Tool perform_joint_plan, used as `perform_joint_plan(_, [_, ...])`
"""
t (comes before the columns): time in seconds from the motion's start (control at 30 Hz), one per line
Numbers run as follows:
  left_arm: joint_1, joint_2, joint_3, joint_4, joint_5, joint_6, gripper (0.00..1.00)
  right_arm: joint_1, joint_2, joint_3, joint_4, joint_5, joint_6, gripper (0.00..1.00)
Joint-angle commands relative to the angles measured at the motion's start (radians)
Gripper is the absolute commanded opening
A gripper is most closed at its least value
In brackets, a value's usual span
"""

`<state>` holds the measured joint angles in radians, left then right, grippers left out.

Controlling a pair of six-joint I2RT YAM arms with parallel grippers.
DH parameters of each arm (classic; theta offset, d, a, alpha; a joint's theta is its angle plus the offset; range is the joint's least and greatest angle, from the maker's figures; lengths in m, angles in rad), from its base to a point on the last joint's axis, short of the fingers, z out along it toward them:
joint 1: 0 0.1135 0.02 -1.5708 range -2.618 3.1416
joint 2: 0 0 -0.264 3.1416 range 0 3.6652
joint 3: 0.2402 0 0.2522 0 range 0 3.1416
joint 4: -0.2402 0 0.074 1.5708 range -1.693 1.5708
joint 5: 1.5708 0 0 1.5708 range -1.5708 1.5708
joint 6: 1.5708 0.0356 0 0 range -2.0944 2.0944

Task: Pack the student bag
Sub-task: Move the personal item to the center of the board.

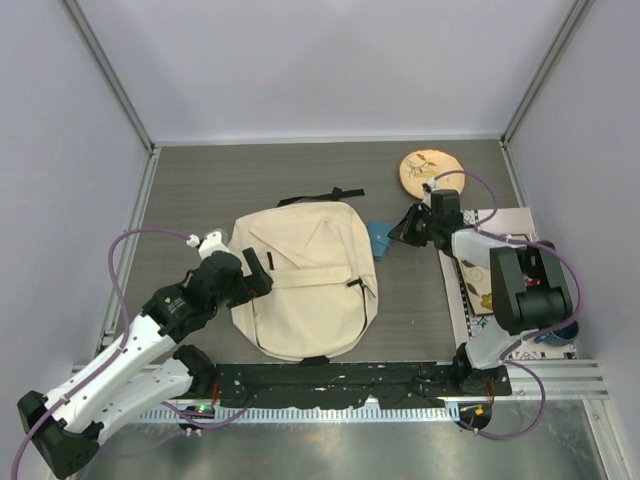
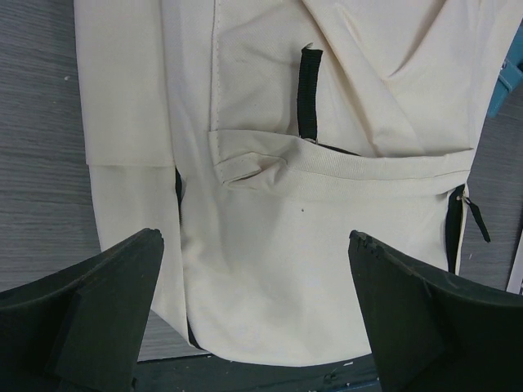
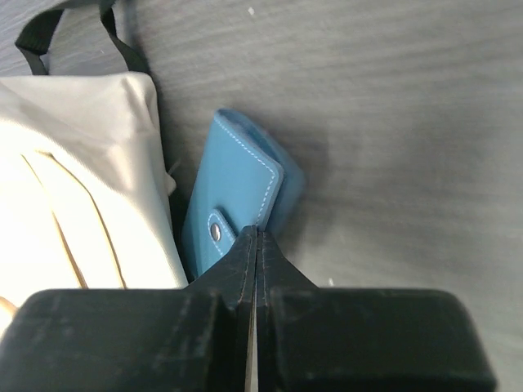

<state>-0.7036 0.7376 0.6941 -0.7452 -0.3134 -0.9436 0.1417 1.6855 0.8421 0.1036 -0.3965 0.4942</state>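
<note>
The cream student bag (image 1: 300, 280) lies flat in the middle of the table, its black strap (image 1: 320, 197) at the far end. My left gripper (image 1: 256, 275) is open over the bag's left edge. In the left wrist view its jaws (image 2: 253, 241) stand wide apart above the bag's front pocket (image 2: 327, 212), holding nothing. A blue snap wallet (image 1: 378, 238) lies against the bag's right side. My right gripper (image 1: 406, 232) is just right of it. In the right wrist view its jaws (image 3: 256, 234) are pressed together, tips at the near edge of the wallet (image 3: 237, 184), with nothing between them.
A round tan embroidered disc (image 1: 430, 172) lies at the back right. A flat patterned mat (image 1: 505, 255) lies along the right side under the right arm. Grey walls enclose the table, and a black rail (image 1: 330, 378) runs along the near edge.
</note>
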Motion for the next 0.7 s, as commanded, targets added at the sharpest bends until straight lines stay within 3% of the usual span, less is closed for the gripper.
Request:
perform_joint_plan(0.0, [0.004, -0.029, -0.007, 0.015, -0.009, -0.012, 0.99, -0.014, -0.156, -0.102, -0.035, 0.084, 0.023, 0.01])
perform_joint_plan(0.27, [0.004, -0.033, -0.010, 0.021, -0.004, -0.012, 1.00, -0.013, -0.424, -0.244, -0.178, 0.148, 0.033, 0.01])
perform_joint_plan(0.3, [0.006, -0.032, -0.011, 0.024, -0.003, -0.012, 1.00, -0.013, -0.440, -0.245, -0.195, 0.178, 0.035, 0.06])
perform_joint_plan(0.33, [0.004, -0.029, -0.013, 0.027, 0.003, -0.014, 1.00, -0.014, -0.443, -0.247, -0.208, 0.192, 0.035, 0.20])
perform_joint_plan(0.4, [0.004, -0.021, -0.011, 0.033, 0.010, -0.012, 1.00, -0.024, -0.443, -0.250, -0.225, 0.234, 0.041, 0.35])
perform_joint_plan(0.43, [0.004, -0.021, -0.010, 0.035, 0.013, -0.012, 1.00, -0.031, -0.440, -0.261, -0.219, 0.251, 0.044, 0.49])
perform_joint_plan(0.67, [0.004, -0.030, -0.008, 0.035, 0.019, -0.012, 1.00, -0.109, -0.319, -0.258, 0.005, 0.144, 0.078, 0.54])
